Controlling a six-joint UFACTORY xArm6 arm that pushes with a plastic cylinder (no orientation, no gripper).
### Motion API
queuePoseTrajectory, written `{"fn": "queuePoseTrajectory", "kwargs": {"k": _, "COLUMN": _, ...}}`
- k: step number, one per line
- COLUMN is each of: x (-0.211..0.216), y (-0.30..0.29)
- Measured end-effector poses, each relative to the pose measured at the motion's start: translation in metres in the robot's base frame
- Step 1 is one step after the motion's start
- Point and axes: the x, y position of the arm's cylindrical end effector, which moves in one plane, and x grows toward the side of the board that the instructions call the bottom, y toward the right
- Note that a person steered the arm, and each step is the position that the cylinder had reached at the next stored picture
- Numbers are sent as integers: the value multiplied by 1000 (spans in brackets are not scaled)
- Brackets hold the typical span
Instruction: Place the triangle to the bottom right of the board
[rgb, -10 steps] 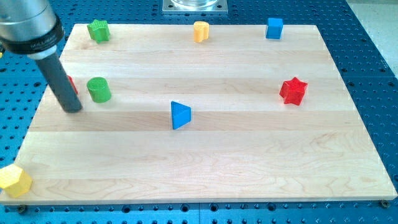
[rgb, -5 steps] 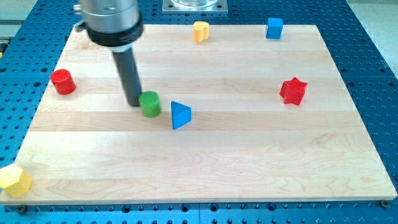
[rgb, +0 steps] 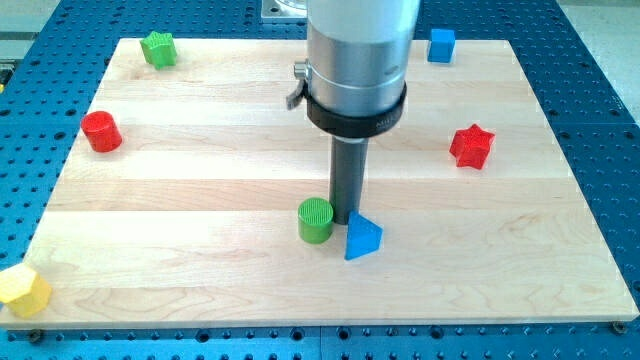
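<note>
The blue triangle (rgb: 362, 238) lies on the wooden board (rgb: 200, 260), just below the middle. My tip (rgb: 345, 220) stands right at the triangle's upper left corner, touching or nearly touching it. The green cylinder (rgb: 316, 220) sits just left of my tip, close against it. The rod rises straight up into the large grey arm housing, which hides the top middle of the board.
A red cylinder (rgb: 101, 132) is at the left. A green star (rgb: 157, 48) is at the top left. A blue cube (rgb: 441, 45) is at the top right. A red star (rgb: 472, 146) is at the right. A yellow block (rgb: 22, 290) lies on the board's bottom left corner.
My tip has swept from the left edge to the middle, pushing the green cylinder right and down. The blue triangle has shifted right and down. The yellow block at the top is now hidden.
</note>
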Motion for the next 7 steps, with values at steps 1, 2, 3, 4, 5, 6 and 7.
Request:
{"fn": "queuePoseTrajectory", "kwargs": {"k": 1, "x": -3, "y": -28}}
{"fn": "queuePoseTrajectory", "kwargs": {"k": 2, "x": 13, "y": -21}}
{"fn": "queuePoseTrajectory", "kwargs": {"k": 3, "x": 34, "y": 42}}
{"fn": "queuePoseTrajectory", "kwargs": {"k": 4, "x": 39, "y": 24}}
{"fn": "queuePoseTrajectory", "kwargs": {"k": 5, "x": 78, "y": 33}}
{"fn": "queuePoseTrajectory", "kwargs": {"k": 6, "x": 78, "y": 78}}
{"fn": "queuePoseTrajectory", "kwargs": {"k": 7, "x": 76, "y": 115}}
